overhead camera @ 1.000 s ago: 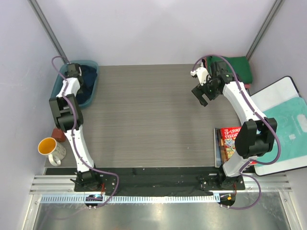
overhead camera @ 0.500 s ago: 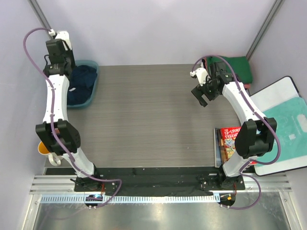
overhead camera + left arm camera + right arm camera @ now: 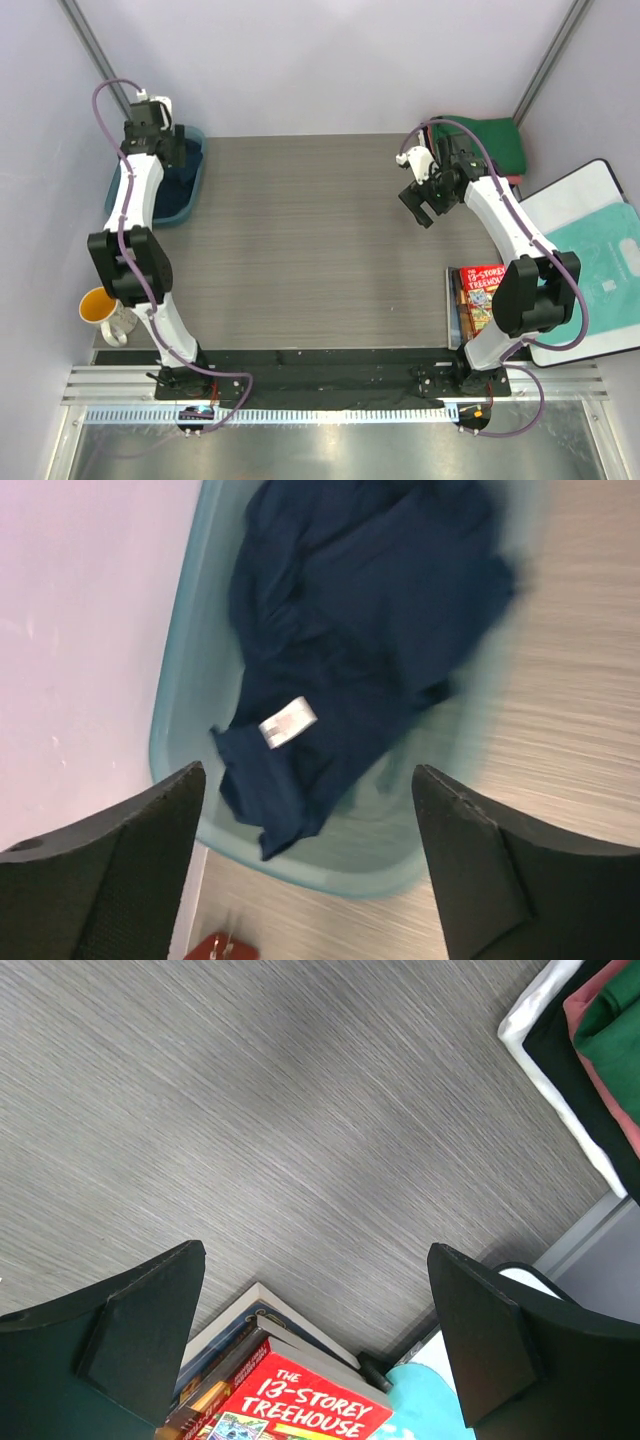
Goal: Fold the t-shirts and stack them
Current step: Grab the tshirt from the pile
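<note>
Since half a second ago the left arm has swung down from high against the back wall, and its claw, shut then, now hangs with jaws spread and nothing between them. In the wrist view the left claw (image 3: 308, 775) hovers above the teal bin (image 3: 195, 680) at the table's far left corner. One navy shirt (image 3: 370, 620) lies crumpled in that bin with its white tag (image 3: 288, 722) facing up, and it is not yet touched. The right arm has barely shifted. The right claw (image 3: 315, 1252) is also wide open and empty over the bare table (image 3: 300, 1110), near the folded pile (image 3: 490, 140) at the far right corner. The step in hand looks like fetching the last loose shirt for folding. The next move likely calls for lowering the left claw into the bin, pinching a bunch of cloth near the tag, and lifting it clear of the bin wall onto the table. By count there is one loose shirt and one bin. The pile shows four layers at its edge: white, dark, salmon and green on top. Off to the sides are one mug (image 3: 105, 310), one teal-printed bag (image 3: 600, 260) and a small stack of books (image 3: 480, 295) whose number I cannot tell.
</note>
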Available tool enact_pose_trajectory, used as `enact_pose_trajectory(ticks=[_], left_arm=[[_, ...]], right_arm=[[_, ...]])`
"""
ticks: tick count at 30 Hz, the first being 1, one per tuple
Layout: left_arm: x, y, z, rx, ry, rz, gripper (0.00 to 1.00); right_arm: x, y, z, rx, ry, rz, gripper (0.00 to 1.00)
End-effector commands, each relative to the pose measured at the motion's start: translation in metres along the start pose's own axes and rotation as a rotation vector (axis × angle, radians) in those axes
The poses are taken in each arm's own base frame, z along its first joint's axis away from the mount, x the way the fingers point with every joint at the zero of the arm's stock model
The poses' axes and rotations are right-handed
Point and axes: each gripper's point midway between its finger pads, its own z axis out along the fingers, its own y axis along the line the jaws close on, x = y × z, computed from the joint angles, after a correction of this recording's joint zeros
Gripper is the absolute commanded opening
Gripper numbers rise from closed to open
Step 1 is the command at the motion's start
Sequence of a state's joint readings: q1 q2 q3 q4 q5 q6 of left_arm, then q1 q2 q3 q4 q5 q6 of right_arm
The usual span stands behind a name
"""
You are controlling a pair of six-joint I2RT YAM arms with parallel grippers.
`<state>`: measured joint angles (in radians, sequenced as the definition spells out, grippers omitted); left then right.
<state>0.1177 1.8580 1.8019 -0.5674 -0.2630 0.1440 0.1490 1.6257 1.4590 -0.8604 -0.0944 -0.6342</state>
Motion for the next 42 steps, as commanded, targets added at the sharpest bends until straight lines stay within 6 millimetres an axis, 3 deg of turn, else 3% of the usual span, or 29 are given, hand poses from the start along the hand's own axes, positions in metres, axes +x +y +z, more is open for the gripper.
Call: enact_pose_trajectory(ticks=[1,2,4,9,15,18,26,29,30,32,33,34,38,39,41,42], left_arm=[[0.014,0.029,0.031,-0.144,0.041,-0.051,0.92],[0.024,0.028,0.044,-0.149,0.067,-0.047,0.94],[0.025,0.022,0.055,-0.118,0.079,-0.042,0.99],[0.051,0.000,0.098,-0.035,0.174,-0.029,1.00],[0.079,0.010,0.132,-0.071,0.240,-0.056,1.00],[0.085,0.017,0.141,-0.072,0.260,-0.087,1.00],[0.124,0.007,0.164,-0.034,0.350,-0.048,1.00],[0.137,0.002,0.171,-0.003,0.381,-0.034,0.89],[0.142,-0.002,0.171,0.022,0.395,-0.034,0.68],[0.146,-0.002,0.173,0.034,0.406,-0.038,0.38],[0.150,-0.002,0.174,0.037,0.417,-0.039,0.13],[0.150,-0.004,0.173,0.048,0.420,-0.034,0.04],[0.139,-0.006,0.164,0.081,0.403,-0.038,0.00],[0.120,0.000,0.155,0.076,0.352,-0.054,0.00],[0.103,-0.002,0.143,0.102,0.306,-0.078,0.00],[0.077,0.006,0.127,0.097,0.242,-0.109,0.00]], right_arm=[[-0.009,-0.004,-0.018,0.043,-0.051,-0.029,0.98],[-0.010,-0.005,-0.018,0.046,-0.052,-0.029,0.98],[-0.011,-0.005,-0.017,0.043,-0.052,-0.026,0.98],[-0.015,-0.006,-0.017,0.046,-0.055,-0.024,0.98],[-0.007,-0.005,-0.016,0.053,-0.034,-0.021,0.98],[-0.003,-0.004,-0.015,0.054,-0.022,-0.020,0.98],[-0.002,-0.006,-0.013,0.054,-0.011,-0.018,0.99],[-0.003,-0.005,-0.012,0.051,-0.009,-0.020,0.98],[-0.003,-0.005,-0.011,0.050,-0.008,-0.020,0.98],[-0.004,-0.005,-0.011,0.051,-0.007,-0.021,0.99],[-0.005,-0.006,-0.011,0.055,-0.006,-0.021,0.98],[-0.005,-0.006,-0.010,0.053,-0.006,-0.022,0.98],[-0.005,-0.007,-0.010,0.057,-0.003,-0.024,0.98],[-0.005,-0.006,-0.011,0.057,-0.005,-0.025,0.98],[-0.005,-0.006,-0.011,0.056,-0.005,-0.028,0.98],[-0.005,-0.006,-0.011,0.059,-0.005,-0.027,0.98]])
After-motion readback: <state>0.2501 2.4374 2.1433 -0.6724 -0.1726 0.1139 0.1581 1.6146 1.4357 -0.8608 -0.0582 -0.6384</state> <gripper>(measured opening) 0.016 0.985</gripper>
